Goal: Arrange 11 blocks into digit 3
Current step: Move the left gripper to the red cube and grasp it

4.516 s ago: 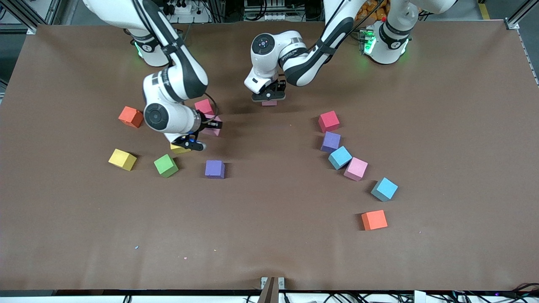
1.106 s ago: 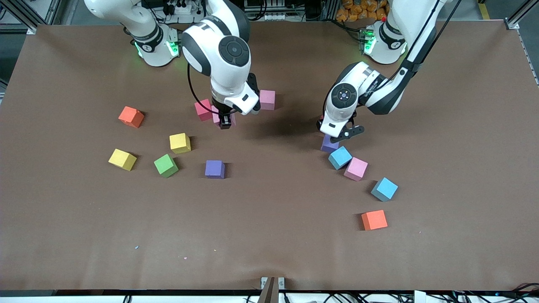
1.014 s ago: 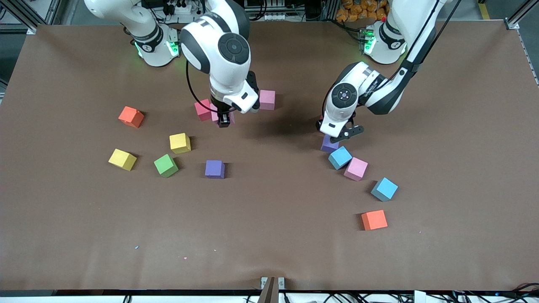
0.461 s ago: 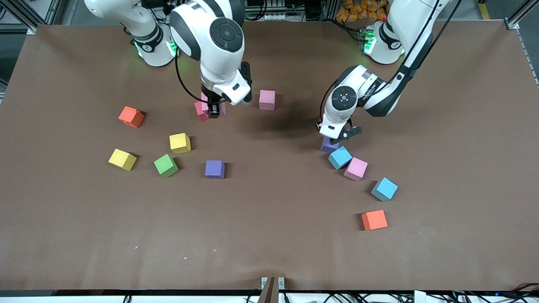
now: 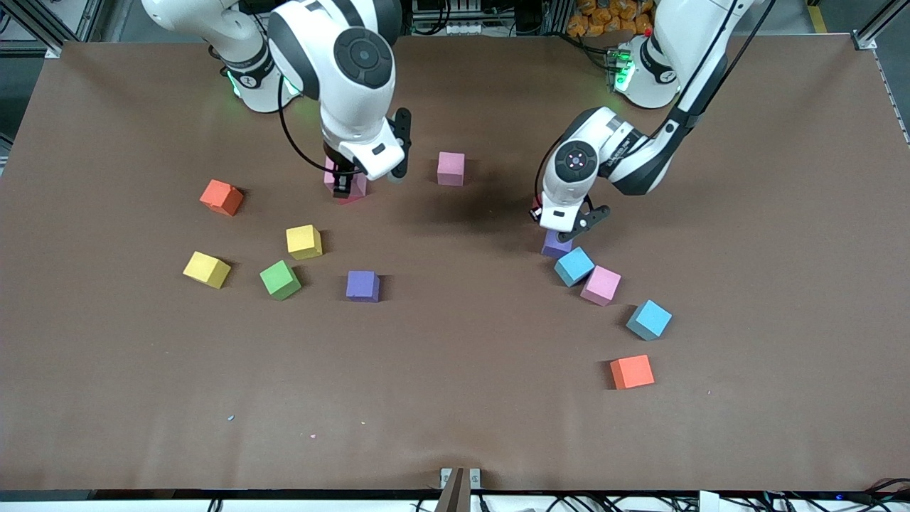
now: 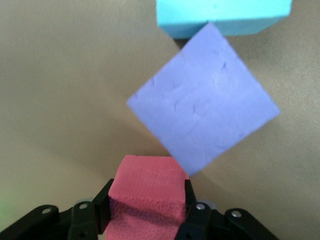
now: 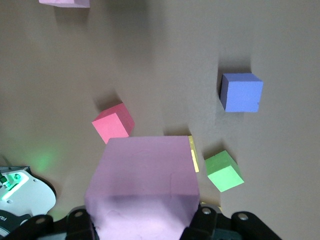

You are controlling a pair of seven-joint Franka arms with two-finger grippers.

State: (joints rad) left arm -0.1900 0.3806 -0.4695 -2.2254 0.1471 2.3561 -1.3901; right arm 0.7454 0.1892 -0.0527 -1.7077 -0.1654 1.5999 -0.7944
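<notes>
Holding a pink block point(image 7: 142, 180), the right gripper point(image 5: 343, 186) is clamped on it in the air over a crimson block point(image 7: 113, 123) on the table point(image 5: 455, 398). Left gripper point(image 6: 146, 210) is closed on another crimson block point(image 6: 147, 192), just over the table beside a purple block point(image 5: 556, 244) that touches a blue block point(image 5: 574, 266). No digit 3 formed: the other blocks lie scattered, one pink block point(image 5: 451, 168) between the arms, green point(image 5: 279, 279), yellow point(image 5: 303, 242) and purple point(image 5: 362, 286) toward the right arm's end.
</notes>
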